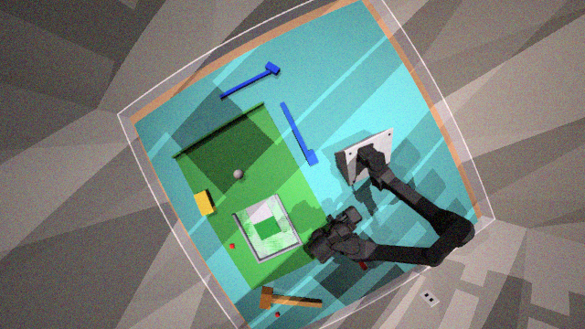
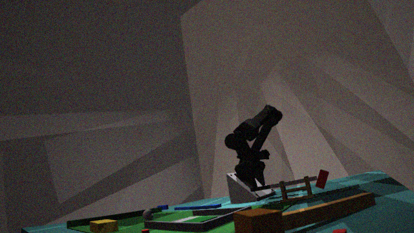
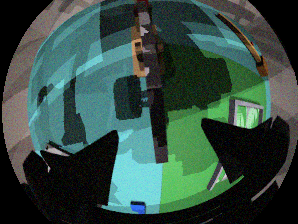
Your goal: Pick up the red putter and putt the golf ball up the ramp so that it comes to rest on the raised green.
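Observation:
The red putter's block head (image 1: pixel 362 265) (image 2: pixel 322 178) shows; its dark shaft (image 2: pixel 275 185) (image 3: pixel 159 117) rests across a brown wooden rack (image 2: pixel 295 188) (image 3: pixel 136 57). My gripper (image 3: pixel 161 129) is open and empty, pointing down close to the shaft's grip end; in the wrist view the shaft runs up between the spread fingers. The exact gap to it is hard to tell. The golf ball (image 1: pixel 238 174) (image 2: pixel 147 213) stands on the green mat (image 1: pixel 292 183) (image 2: pixel 129 228). The grey-walled enclosure (image 1: pixel 280 253) (image 2: pixel 174 226) holds the pale ramp (image 1: pixel 260 213) and dark green square (image 1: pixel 268 228).
Two blue clubs (image 1: pixel 247 83) (image 1: pixel 296 130) lie beyond the mat. A yellow block (image 1: pixel 204 202) (image 2: pixel 103 225) sits at the mat's edge. An orange-brown mallet (image 1: pixel 294 301) (image 2: pixel 326 207) lies near the table's edge, with small red bits (image 1: pixel 232 246) (image 1: pixel 277 314) around. A dark green wall (image 1: pixel 219 130) edges the mat.

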